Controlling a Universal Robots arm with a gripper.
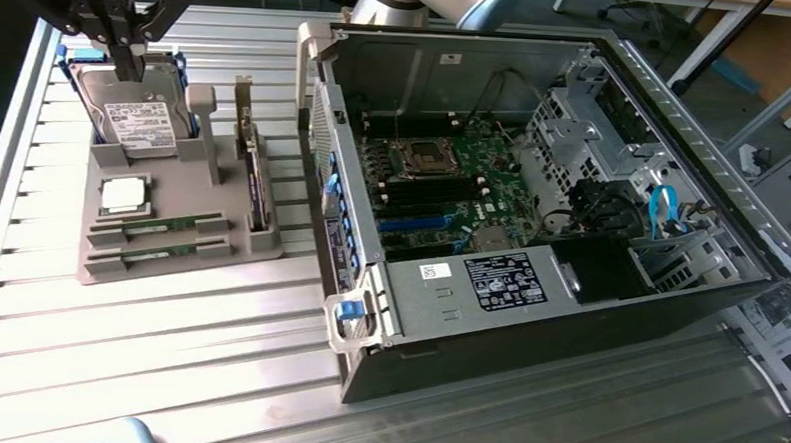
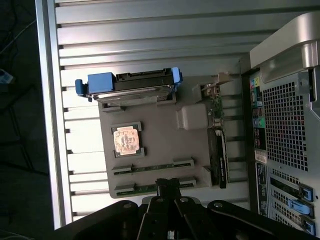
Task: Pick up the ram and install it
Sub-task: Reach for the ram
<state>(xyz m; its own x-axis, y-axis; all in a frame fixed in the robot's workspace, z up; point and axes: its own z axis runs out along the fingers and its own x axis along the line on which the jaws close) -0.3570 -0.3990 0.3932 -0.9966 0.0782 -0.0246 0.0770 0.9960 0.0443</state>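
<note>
The ram (image 1: pixel 158 226) stands on edge in a slot of the grey holder (image 1: pixel 170 187) on the bench (image 1: pixel 137 340), with a second stick (image 1: pixel 161 253) parallel just beside it. It lies below the end effector (image 1: pixel 129 70), past the CPU (image 1: pixel 124 195), its long axis crosswise to the holder and one end pointing at the computer case (image 1: pixel 527 277). The end effector hovers over the holder, fingers closed together and empty

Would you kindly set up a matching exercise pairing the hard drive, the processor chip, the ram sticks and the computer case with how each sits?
1 hard drive
2 processor chip
3 ram sticks
4 computer case

A lying flat in a square recess
B open, circuit board showing
C standing on edge
D in long narrow slots

Pairs: 1-C, 2-A, 3-D, 4-B.
</note>
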